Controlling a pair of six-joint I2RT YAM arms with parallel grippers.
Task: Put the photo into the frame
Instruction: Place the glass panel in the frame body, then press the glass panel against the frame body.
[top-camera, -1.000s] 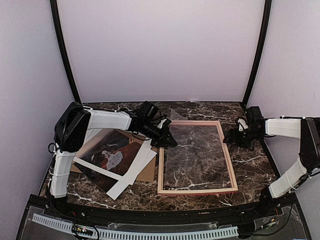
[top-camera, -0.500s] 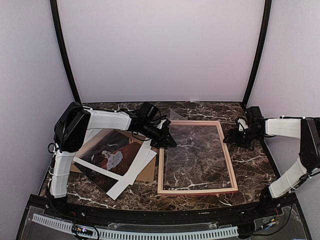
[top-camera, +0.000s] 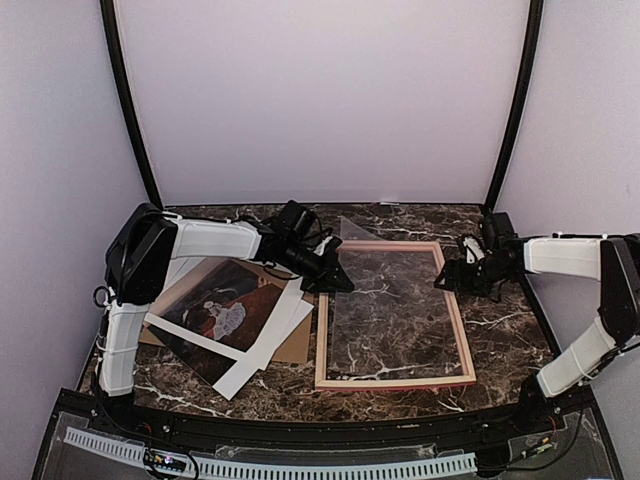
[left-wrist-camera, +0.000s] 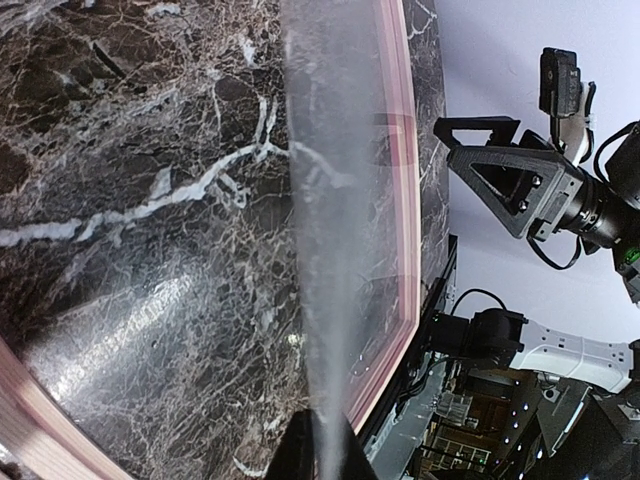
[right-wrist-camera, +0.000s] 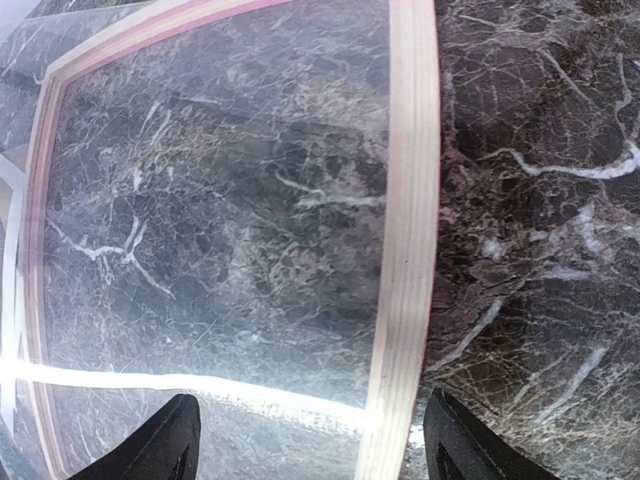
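**Change of state.** The right fingers (top-camera: 447, 279) have travelled left across the dark marbled surface (top-camera: 505, 345). They now stand at the far end of the right rail of the frame (top-camera: 395, 381), a large, thin-railed rectangle of salmon-pink wood. A second ago they were clear of that rail, to its right. The right wrist view shows them spread open, one finger on each side of the rail and gripping nothing. The left fingers (top-camera: 338, 283) have not moved. They stay closed on the left edge of the clear transparent sheet (top-camera: 385, 300), holding that edge raised so the sheet slopes over the frame opening.

**Meaning for the task.** Judged from this layout, the right arm is approaching to help handle the sheet or steady the frame. Loading has not begun. The photo (top-camera: 225, 312), a rectangular dark reddish-brown print with a small white figure, lies face up left of the frame. It rests on the white mat border (top-camera: 262, 342) and the brown cardboard board (top-camera: 296, 347), and neither set of fingers touches it.

**Inventory.**
- Photo: one
- Frame: one
- Clear transparent sheet: one
- White mat border: one
- Brown cardboard board: one
- Arms: two
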